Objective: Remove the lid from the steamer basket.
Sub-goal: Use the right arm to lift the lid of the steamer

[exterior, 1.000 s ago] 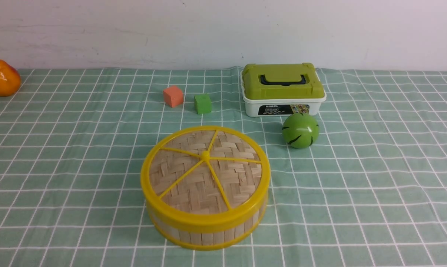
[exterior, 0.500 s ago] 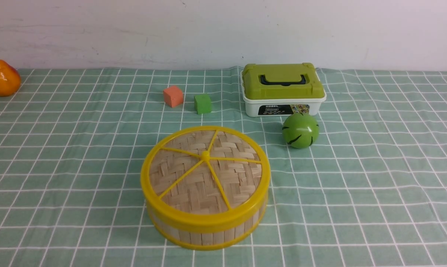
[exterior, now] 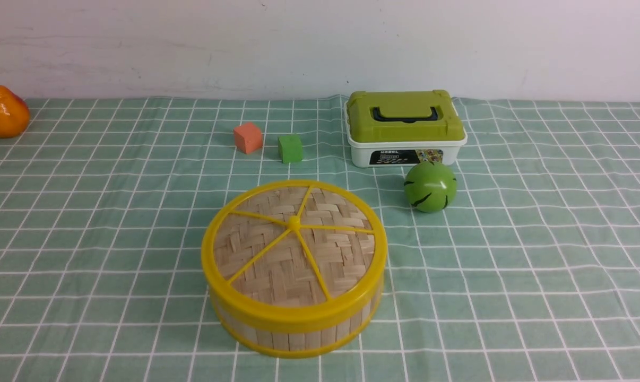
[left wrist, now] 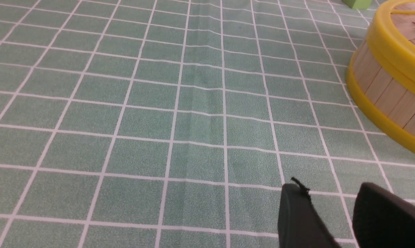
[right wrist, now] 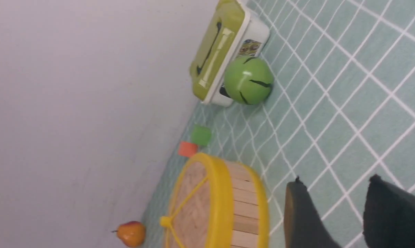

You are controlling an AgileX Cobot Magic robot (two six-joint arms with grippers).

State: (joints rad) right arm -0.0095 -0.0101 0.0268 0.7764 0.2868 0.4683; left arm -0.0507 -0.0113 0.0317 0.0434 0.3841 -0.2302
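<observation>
A: Quick, where's the lid [exterior: 293, 249]?

B: Flat on the steamer basket [exterior: 299, 335], mid tablecloth [exterior: 537, 265], nearer the robot's side. Seated all round, no gap that I can see.

A: Claws?

B: Neither arm shows in the front view, so wrist cams only. The left gripper [left wrist: 331, 196] has its jaws apart w/ nothing btw them, low over bare cloth, basket off to the side and well apart. The right gripper [right wrist: 336, 187] is likewise parted and empty, well away from the basket.

A: So the step is the approach. Grip pt?

B: The knob [exterior: 294, 222] at ctr is small and prob. hard to pinch. The yellow rim [exterior: 293, 317] is broader, but it wraps over the basket's wall, so there's little room for a finger under it. I'd come from above, line the jaws across a spoke close to the knob, close gently, then lift straight up.

A: Why straight?

B: If the lid tilts it may jam on the wall and drag the basket along. The basket looks light, so if the fit's snug the other claw should steady the wall.

A: Anything nearby?

B: The green ball [exterior: 430, 187] sits just beyond, on the right. It'd roll if bumped, so keep that arm's path high.
</observation>
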